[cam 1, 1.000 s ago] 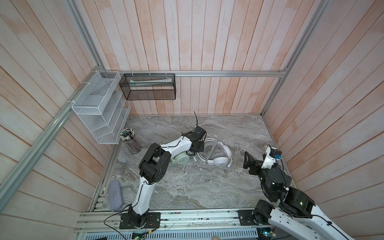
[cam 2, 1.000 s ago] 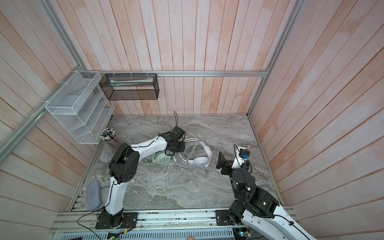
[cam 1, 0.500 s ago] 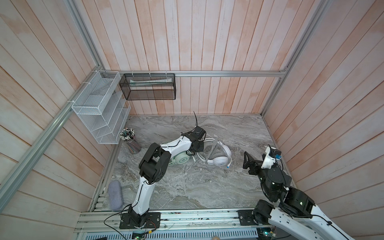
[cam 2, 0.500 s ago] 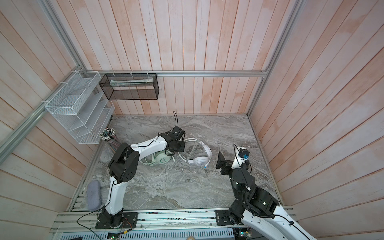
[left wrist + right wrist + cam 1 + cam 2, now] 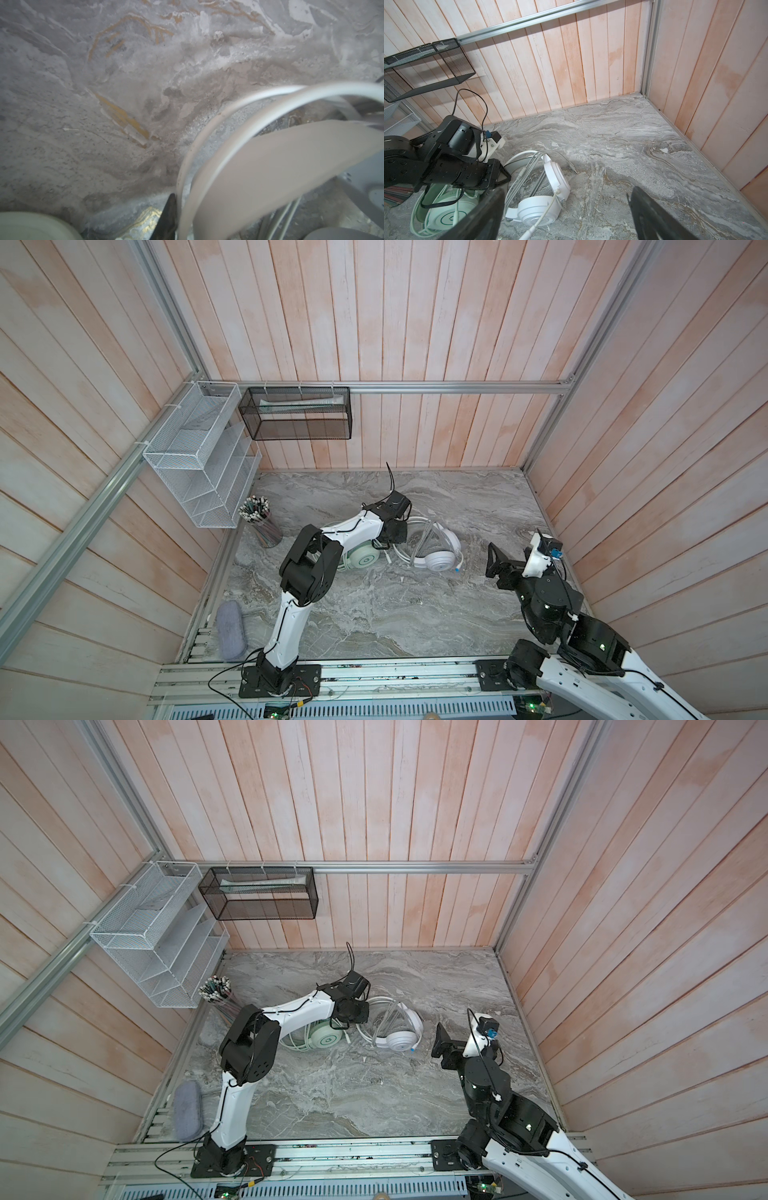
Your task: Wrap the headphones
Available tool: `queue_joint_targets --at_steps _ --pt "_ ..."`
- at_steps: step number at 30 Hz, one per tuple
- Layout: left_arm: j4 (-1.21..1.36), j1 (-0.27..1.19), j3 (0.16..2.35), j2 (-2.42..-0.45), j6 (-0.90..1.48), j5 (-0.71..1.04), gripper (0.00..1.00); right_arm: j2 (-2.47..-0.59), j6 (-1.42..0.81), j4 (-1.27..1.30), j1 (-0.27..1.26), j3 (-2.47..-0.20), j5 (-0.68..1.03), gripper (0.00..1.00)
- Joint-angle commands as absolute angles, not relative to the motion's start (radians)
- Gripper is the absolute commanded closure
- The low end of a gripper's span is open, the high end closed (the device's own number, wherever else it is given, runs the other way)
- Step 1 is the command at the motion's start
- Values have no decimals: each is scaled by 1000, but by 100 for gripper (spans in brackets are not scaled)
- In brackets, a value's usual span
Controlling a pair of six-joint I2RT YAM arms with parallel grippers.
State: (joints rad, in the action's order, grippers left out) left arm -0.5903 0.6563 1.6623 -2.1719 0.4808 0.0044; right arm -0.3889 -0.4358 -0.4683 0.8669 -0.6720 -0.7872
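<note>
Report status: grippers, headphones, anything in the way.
Left gripper low between headsets, jaws unclear. Right gripper open, apart from them. White headset, mint green headset on table, cables loose. Left arm overhangs the mint one.

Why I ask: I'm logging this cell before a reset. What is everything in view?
mint headset: one, pale mint green, mid-table
white headset: one, white, just right of the mint one
cables: tangled, white, around both headsets
pencil cup: one, multicoloured, table's rear left
soft case: one, grey-lilac, table's front left edge
wire rack: one, white, left wall
mesh basket: one, black, back wall
pale tube: one, whitish, inside the mesh basket
table: one, grey marble, cell floor
left arm: one, white and black, reaching mid-table
right arm: one, white and black, at the right
left end effector: one, black, low over the cables
right end effector: one, black, open, empty, right of the white headset
</note>
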Motion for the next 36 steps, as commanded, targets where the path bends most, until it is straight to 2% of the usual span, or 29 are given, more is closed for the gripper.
queue_joint_targets --at_steps 1,8,19,36 --pt "-580 650 1701 -2171 489 15 77 -390 -423 -462 863 -666 -786 5" --pt "-585 650 1703 -2159 491 14 74 -391 -423 -461 862 -667 -785 5" --pt "-580 650 1697 -2127 500 12 64 -389 -426 -461 862 -667 -790 4" --pt "-594 650 1715 -2089 508 3 57 -383 -428 -461 863 -668 -792 4"
